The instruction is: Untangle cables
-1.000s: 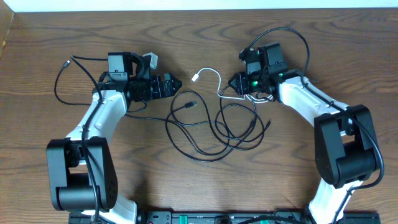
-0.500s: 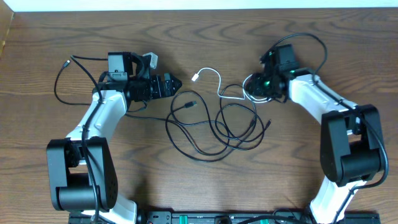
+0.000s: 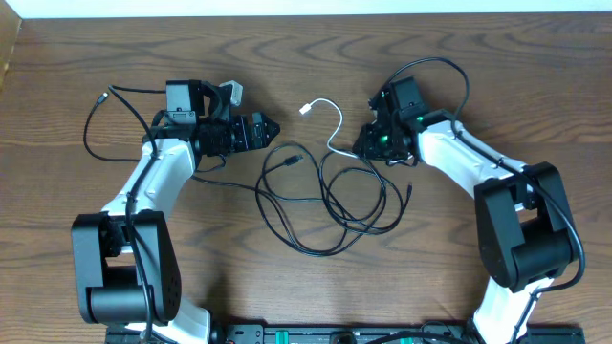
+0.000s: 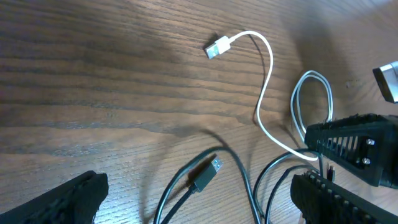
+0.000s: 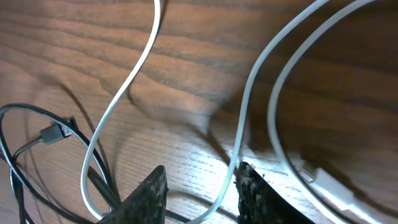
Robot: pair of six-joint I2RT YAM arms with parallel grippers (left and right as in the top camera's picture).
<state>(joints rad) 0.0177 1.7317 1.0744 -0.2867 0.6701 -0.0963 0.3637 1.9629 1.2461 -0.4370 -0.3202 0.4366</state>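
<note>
Overhead, the right gripper (image 3: 367,143) hides the white cable's (image 3: 340,124) far end, at 1 o'clock of the black cables (image 3: 337,199) looped on the table (image 3: 287,57). Its wrist view shows the fingers (image 5: 148,194) slightly apart, with a white strand between them, unclamped. The left gripper (image 3: 271,127), at 10 o'clock of the loops, gapes wide, fingers cut off by its wrist view's edge

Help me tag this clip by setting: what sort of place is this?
Probably a robotics lab or test bench, not a home. A left arm and a right arm stand at a wooden table, with a white cable and black cables laid out between them.
</note>
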